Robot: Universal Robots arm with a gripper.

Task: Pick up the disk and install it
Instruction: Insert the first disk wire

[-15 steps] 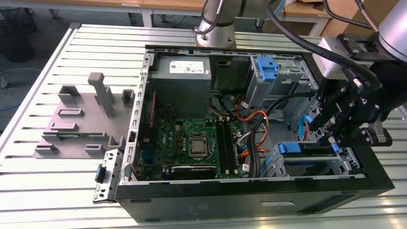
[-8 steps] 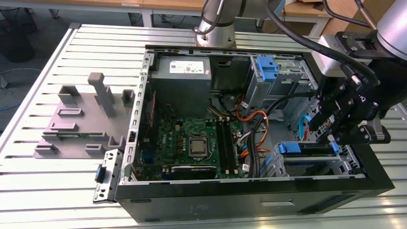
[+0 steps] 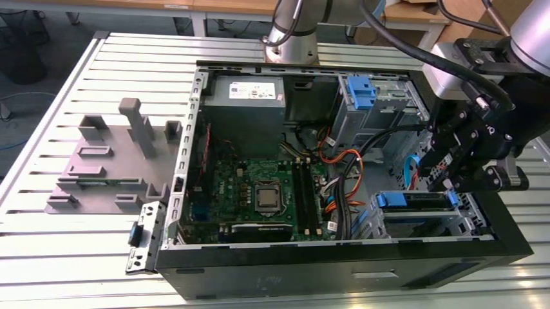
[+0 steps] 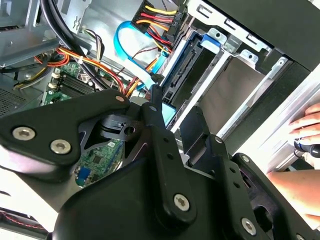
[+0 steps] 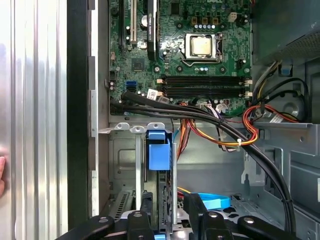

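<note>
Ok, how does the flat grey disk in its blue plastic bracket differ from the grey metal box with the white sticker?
The disk is smaller, blue-edged; the box is bulkier, without blue. The disk sits at the exterior view's right, the box at its left. Both lie inside the black computer case.

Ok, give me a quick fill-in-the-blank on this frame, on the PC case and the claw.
1. The claw hangs at the exterior view's ____ of the case.
2. The disk by the claw has a ____ bracket.
3. The motherboard in the case is ____.
4. The grey fixture stands at the exterior view's ____ of the case.
Missing words: right; blue; green; left.
</note>
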